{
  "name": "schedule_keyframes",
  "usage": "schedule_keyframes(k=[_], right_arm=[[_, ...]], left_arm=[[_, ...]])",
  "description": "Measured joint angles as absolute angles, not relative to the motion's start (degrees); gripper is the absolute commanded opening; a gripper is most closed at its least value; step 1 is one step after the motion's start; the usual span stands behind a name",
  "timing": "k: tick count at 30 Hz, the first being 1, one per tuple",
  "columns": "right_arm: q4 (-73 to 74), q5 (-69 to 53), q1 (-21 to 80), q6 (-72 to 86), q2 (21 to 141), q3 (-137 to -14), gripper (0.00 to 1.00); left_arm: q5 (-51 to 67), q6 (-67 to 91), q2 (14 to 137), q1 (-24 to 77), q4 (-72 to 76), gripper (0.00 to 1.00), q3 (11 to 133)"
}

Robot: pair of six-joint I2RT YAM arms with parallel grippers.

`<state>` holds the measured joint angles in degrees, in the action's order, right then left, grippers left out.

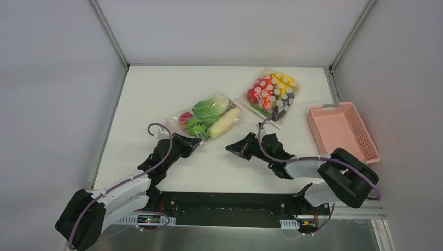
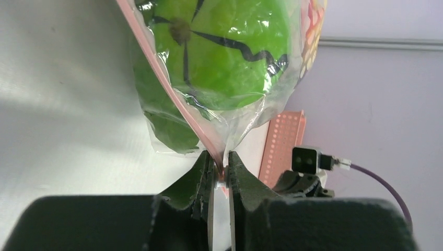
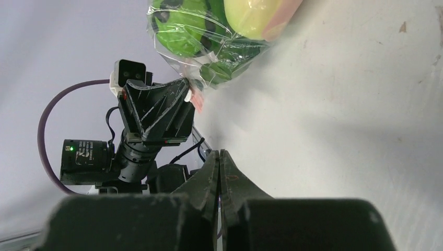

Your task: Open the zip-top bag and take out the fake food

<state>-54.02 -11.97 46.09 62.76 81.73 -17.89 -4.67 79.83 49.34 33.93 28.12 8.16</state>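
Clear square zip-top bag with a pink zip strip (image 1: pixel 209 117) lies on the white table (image 1: pixel 156 94), left of centre and well apart from the pink slotted plastic basket (image 1: pixel 342 130) at the right. The fake food is all inside it: striped green round fruit (image 2: pixel 224 52), long white radish (image 1: pixel 225 121), leafy green lettuce (image 1: pixel 211 107), small red apple (image 1: pixel 184 117). A second clear white-dotted bag of red, orange and yellow items (image 1: pixel 272 94) sits further back, not the target.

Left gripper (image 2: pixel 219 159) is clamped on the near corner of the bag, right at the pink strip. Cannot tell whether it has one film layer or both. Right gripper (image 3: pixel 219 154) has its jaws pressed together with nothing between them, and hangs over bare table just beside the bag's near end.

Step in hand, as I read it, is getting a second hold so the zip can be peeled open. To do it well:
- Spread the right claw before approaching.
- Come in at the strip close to the left claw's pinch.
- Take only the opposite lip, not both layers.
- Keep the left hold firm as the anchor.
- Pull the two lips apart across the seal, not along it.
- Keep the pull low and slow, because the round fruit sits tight against that corner and could roll out or drag the bag.
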Motion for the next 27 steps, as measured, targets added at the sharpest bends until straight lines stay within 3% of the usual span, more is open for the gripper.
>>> schedule_keyframes(k=[3,7,12,17,27], right_arm=[[-50.4,-11.1,46.1,60.9,78.6,-17.8,0.01],[-47.0,-11.7,46.0,58.7,77.3,-18.8,0.28],[-47.1,-14.4,46.4,58.3,81.3,-22.9,0.43],[-50.9,-17.2,47.7,59.7,87.9,-26.2,0.48],[-56.2,-19.1,48.7,63.1,94.2,-27.5,0.49]], left_arm=[[-5.0,78.9,47.8,32.9,26.2,0.00,8.2],[-4.3,78.3,48.3,32.9,25.8,0.00,8.2],[-2.0,79.0,51.9,32.9,28.2,0.00,8.2],[0.2,81.1,54.7,33.1,32.4,0.00,8.2],[1.5,83.2,55.7,35.1,35.8,0.00,8.6]])
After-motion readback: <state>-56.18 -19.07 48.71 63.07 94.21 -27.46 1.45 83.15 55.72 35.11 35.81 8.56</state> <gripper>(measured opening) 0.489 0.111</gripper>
